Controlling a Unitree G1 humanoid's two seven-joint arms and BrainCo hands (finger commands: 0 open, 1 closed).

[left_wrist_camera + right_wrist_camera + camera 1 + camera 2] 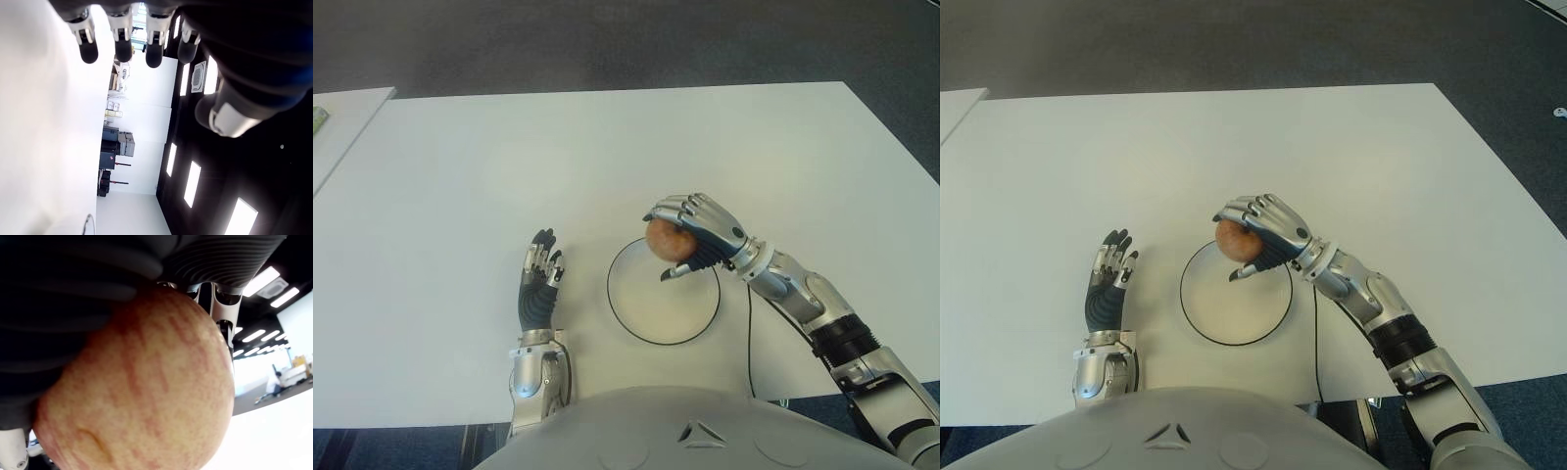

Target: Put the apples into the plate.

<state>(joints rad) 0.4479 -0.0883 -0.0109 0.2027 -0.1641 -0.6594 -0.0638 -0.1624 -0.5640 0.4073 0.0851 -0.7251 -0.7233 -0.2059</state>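
A reddish-yellow apple (664, 240) sits in my right hand (690, 235), whose fingers curl around it above the far rim of the plate. The right wrist view is filled by the apple (142, 387) pressed against the palm. The white plate (646, 313) with a thin dark rim lies on the table near my body and holds nothing. My left hand (539, 279) shows to the left of the plate, fingers stretched out and holding nothing; its fingertips (122, 49) are spread in the left wrist view.
The white table (607, 157) stretches far and wide around the plate. A second white surface (342, 127) shows at the far left with a small green thing (318, 119) at the edge. A thin black cable (750, 333) runs down beside my right forearm.
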